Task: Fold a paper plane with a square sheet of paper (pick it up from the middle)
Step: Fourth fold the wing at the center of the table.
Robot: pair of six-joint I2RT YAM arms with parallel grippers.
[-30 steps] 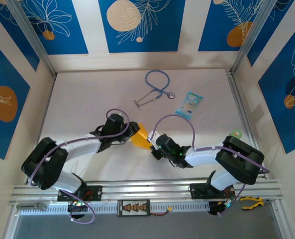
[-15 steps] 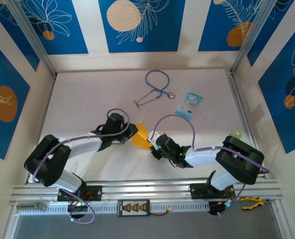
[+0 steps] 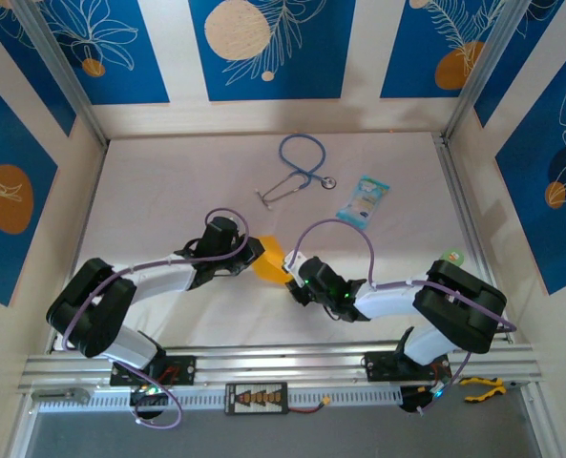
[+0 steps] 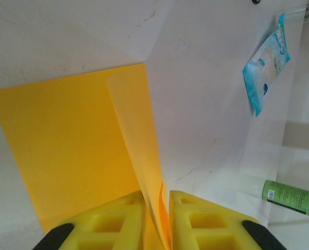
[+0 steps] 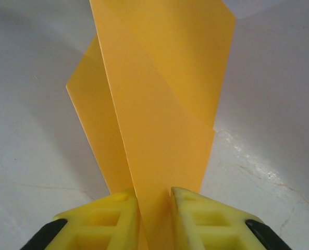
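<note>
Left wrist, left fingers point(image 4: 118, 224) now clamp square sheet of paper point(image 4: 65, 140), right fingers point(image 5: 102, 224) hold unclear

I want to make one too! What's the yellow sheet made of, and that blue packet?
The orange-yellow sheet looks like thin matte paper: sharp creases, light glowing through. The light-blue packet seems glossy plastic film, judging by its printed, shiny face.
</note>
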